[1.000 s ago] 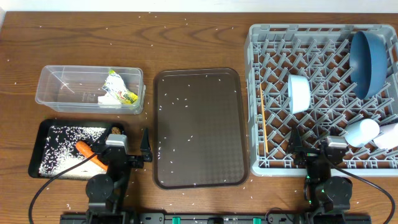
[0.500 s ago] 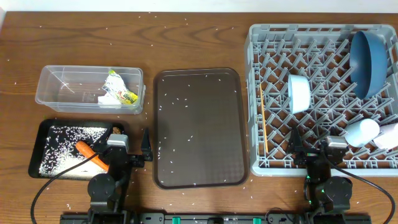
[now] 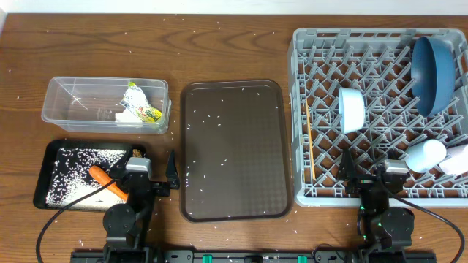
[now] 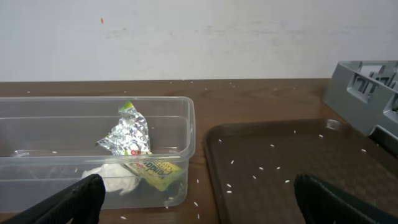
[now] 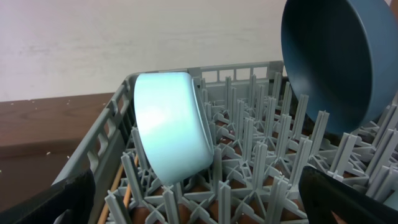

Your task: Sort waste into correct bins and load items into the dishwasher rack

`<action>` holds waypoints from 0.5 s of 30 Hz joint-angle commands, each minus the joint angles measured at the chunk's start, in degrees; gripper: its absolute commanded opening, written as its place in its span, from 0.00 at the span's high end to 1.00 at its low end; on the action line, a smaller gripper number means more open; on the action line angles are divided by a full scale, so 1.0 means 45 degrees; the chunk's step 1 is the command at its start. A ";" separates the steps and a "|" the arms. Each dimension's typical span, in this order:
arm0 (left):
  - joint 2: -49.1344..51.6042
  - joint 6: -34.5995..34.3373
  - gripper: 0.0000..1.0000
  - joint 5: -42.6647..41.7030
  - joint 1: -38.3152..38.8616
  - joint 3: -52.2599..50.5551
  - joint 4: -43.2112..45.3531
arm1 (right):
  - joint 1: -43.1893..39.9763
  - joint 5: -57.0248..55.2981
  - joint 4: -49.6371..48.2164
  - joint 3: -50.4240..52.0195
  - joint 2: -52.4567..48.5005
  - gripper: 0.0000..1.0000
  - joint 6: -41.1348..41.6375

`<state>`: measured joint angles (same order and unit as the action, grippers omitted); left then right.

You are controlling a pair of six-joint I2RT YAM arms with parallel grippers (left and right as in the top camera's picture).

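At the wooden table's [image 3: 110, 44] near edge, left pincer [image 4: 199, 182] and right pincer [image 5: 198, 177] both gape wide, empty; a white bowl [image 5: 168, 124] stands on edge in the grey plastic rack [image 3: 297, 88].

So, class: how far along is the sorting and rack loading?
Done: wrapper and paper in the clear tub; carrot and rice in the black tray; bowl, plate, two cups and chopsticks in the rack. In hand: nothing; left pincer and right pincer open. Left: stray grains on the brown tray and table.
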<state>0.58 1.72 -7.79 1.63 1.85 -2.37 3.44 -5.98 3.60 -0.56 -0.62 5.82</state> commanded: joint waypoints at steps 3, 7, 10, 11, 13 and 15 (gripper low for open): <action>-0.0078 -0.0005 0.02 -0.0160 0.0049 -0.0359 -0.0136 | -0.0083 0.0005 0.0000 0.0053 0.0058 0.01 -0.0073; -0.0078 -0.0005 0.02 -0.0160 0.0049 -0.0359 -0.0136 | -0.0083 0.0005 0.0000 0.0053 0.0058 0.01 -0.0073; -0.0078 -0.0005 0.02 -0.0160 0.0049 -0.0359 -0.0141 | -0.0083 0.0005 0.0000 0.0053 0.0058 0.01 -0.0073; -0.0078 -0.0005 0.02 -0.0160 0.0049 -0.0359 -0.0141 | -0.0083 0.0005 0.0000 0.0053 0.0058 0.01 -0.0073; -0.0078 -0.0005 0.02 -0.0160 0.0049 -0.0359 -0.0141 | -0.0083 0.0005 0.0000 0.0053 0.0058 0.01 -0.0073; -0.0078 -0.0005 0.02 -0.0160 0.0049 -0.0359 -0.0141 | -0.0083 0.0005 0.0000 0.0053 0.0058 0.01 -0.0073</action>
<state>0.58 1.69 -7.79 1.63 1.85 -2.37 3.44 -5.98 3.60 -0.56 -0.62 5.82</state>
